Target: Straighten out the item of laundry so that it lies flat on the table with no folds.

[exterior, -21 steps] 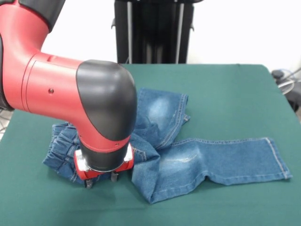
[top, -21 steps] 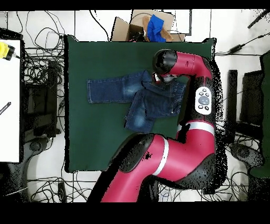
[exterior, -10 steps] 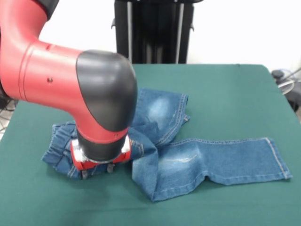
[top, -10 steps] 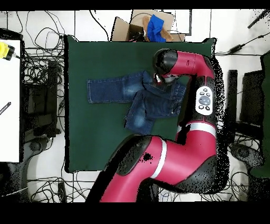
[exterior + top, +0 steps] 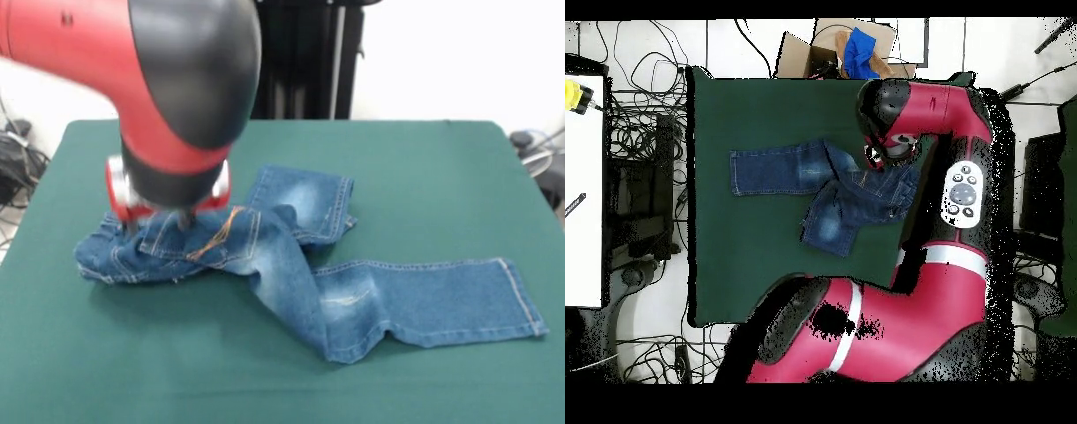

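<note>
Look at the front view: the jeans (image 5: 300, 256) lie across the middle of the green table (image 5: 424, 159), still rumpled. One leg runs out flat toward the right edge of the frame, ending in a hemmed cuff at the lower right. The other leg is folded back toward the upper middle, its faded pale patch facing up. The waist end sits bunched at the left, and you can see a back pocket with orange stitching turned up just under the arm.

The gripper (image 5: 159, 223) hangs at the left of the frame, right at that bunched waist end. Its dark tips show against the denim beside the stitched pocket, but the big red and black arm (image 5: 177, 79) covers most of it and the tips are blurred, so you cannot tell whether it is spread or closed.

In the overhead view the jeans (image 5: 820, 185) sit in the upper middle of the table (image 5: 745, 270), with the straight leg pointing to the left of the frame and the folded leg angled toward the lower middle. The arm (image 5: 935, 200) sweeps up the right side and its end hangs over the right end of the jeans, hiding the gripper. A cardboard box (image 5: 805, 50) with something blue in it sits beyond the table's top edge.
</note>
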Robot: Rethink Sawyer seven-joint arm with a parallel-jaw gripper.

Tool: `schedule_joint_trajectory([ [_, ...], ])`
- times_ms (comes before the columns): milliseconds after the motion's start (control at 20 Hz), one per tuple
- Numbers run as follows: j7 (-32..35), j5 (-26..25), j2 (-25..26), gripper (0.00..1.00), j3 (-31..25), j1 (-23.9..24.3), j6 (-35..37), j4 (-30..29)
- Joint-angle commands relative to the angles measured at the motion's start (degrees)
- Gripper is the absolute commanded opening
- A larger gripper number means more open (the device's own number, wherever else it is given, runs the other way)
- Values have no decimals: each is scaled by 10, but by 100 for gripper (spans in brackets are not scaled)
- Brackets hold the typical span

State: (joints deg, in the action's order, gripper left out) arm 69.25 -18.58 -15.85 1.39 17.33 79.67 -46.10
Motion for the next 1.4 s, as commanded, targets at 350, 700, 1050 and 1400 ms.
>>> schedule_joint_trajectory([
  [350,42,-47,-62,100,68,-34,70,-126],
  [700,50,-36,-106,100,75,-45,0,-208],
  [1050,71,-25,-165,100,66,-26,-190,-368],
  [1400,91,-5,-210,100,59,6,-367,-526],
])
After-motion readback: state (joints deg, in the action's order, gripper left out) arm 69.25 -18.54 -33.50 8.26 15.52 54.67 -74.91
